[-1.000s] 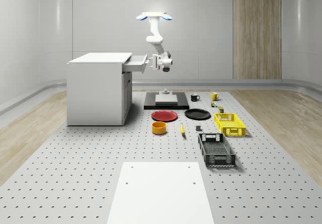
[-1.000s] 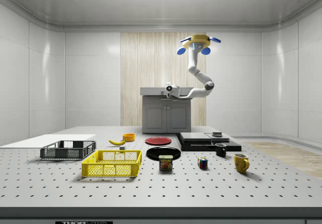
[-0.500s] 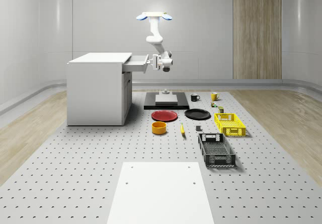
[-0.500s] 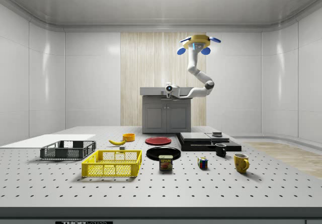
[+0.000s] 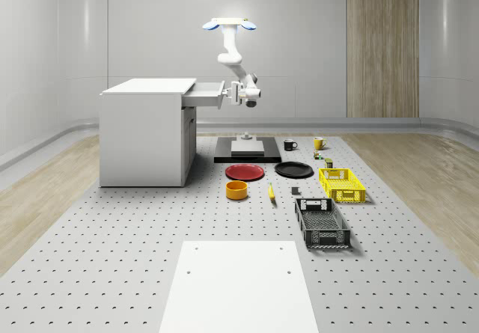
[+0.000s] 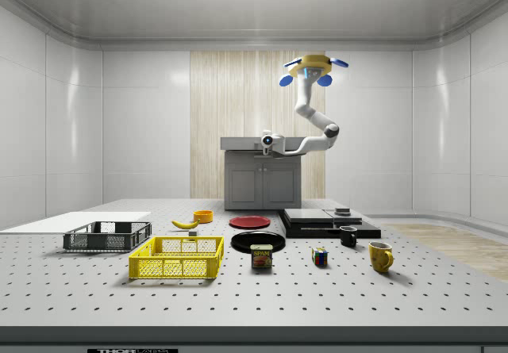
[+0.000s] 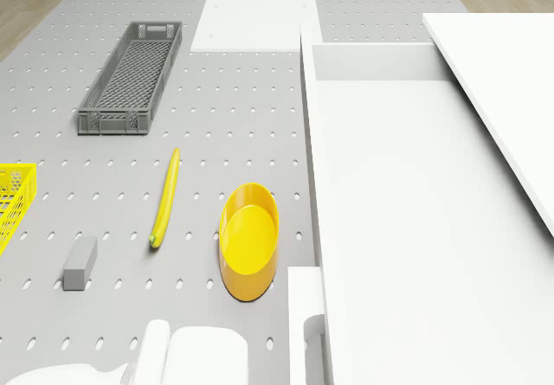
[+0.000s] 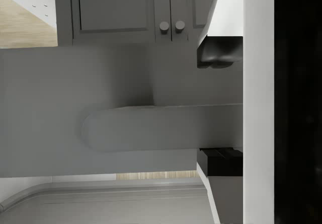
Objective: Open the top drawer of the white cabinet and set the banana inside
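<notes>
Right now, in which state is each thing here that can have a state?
Top drawer: pulled open, empty.
Lower doors: shut.
Banana: lying flat beside the bowl, not in the drawer.
Bowl: upright, empty.
Grey crate: empty.
Jaws: open, one on each side of the drawer handle.
Drone: hovering in front of the open drawer.

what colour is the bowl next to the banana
Yellow-orange. The bowl beside the banana shows best in the drone view.

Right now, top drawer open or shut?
Open. The top drawer juts out from the white cabinet toward the gripper, and the drone view looks down into its bare interior. The banana lies on the table.
</notes>
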